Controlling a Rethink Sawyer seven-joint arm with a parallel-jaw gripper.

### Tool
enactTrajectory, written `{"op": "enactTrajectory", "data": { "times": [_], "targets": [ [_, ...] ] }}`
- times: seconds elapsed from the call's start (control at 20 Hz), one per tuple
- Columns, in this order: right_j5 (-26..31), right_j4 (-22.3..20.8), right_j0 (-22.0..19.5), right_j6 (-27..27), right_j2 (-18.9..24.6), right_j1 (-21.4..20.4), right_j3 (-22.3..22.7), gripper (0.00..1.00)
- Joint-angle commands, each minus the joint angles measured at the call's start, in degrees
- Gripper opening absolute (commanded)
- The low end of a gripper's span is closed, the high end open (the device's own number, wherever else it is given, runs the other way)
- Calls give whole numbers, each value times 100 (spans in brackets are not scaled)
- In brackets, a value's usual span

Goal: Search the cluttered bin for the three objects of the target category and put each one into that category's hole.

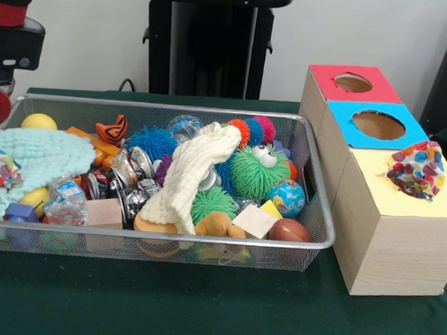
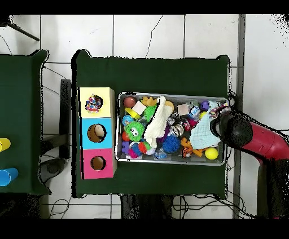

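In the yellow-topped box's hole (image 1: 416, 178), at the front view's right, we see a patchwork cloth (image 1: 418, 169) wedged, its lower part hidden. On the green worktop (image 1: 201, 309), the bin (image 1: 167, 243) is crowded: a cream cloth (image 1: 192, 173) and mint cloth (image 1: 36, 158) cover much below. The arm (image 2: 254, 138) hangs over the bin's far-left end; its end effector is out of the front view, so we cannot tell its state.

We note a spiky green rubber ball with googly eyes (image 1: 255, 171), a cream knitted cloth (image 1: 189, 177) draped beside it, and a blue globe-print ball (image 1: 287, 197). A pale mint waffle cloth (image 1: 37, 156) lies well apart from them, a plain yellow ball (image 1: 38, 121) just behind it.
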Motion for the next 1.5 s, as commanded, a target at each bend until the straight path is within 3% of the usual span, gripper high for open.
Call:
{"op": "enactTrajectory", "data": {
  "times": [0.05, 0.55, 0.7, 1.0, 1.5],
  "targets": [
    [353, -4, 154, -576, 825, -261, 708, 0],
    [1555, 475, 645, -294, 591, -1395, 1161, 0],
    [1698, 515, 802, -193, 462, -1523, 1087, 0],
    [1773, 1109, 715, -103, 824, -1722, 1262, 0],
    [1592, 1562, 1463, 729, 478, -1775, 1176, 0]
  ]
}}
